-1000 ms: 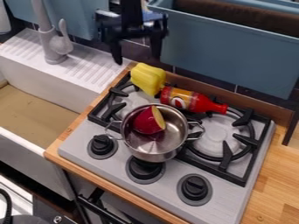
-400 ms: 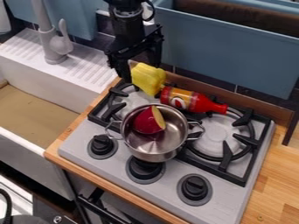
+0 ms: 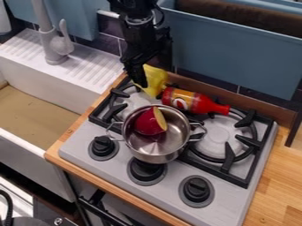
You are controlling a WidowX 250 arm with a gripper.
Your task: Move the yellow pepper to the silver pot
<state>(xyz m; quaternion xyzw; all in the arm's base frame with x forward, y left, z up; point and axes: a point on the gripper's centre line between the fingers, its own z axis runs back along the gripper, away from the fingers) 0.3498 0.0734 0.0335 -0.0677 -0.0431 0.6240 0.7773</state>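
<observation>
Currently, one lobed yellow pepper [image 3: 157,80] sits at the grey stove's [image 3: 168,181] far left, partly behind the black gripper [image 3: 149,76], which is open. Rightward lies one smooth red bottle [image 3: 200,103]; nearer, one shiny silver pot [image 3: 154,147] holds one red, yellow-faced piece [image 3: 149,122].

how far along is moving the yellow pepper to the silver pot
Done: the gripper is down at the yellow pepper, at the back left of the stove.
In hand: apparently the grasp, with the gripper open, though I can't tell whether it has hold.
Left: lifting the pepper and carrying it to the silver pot, which holds only a red piece.
</observation>
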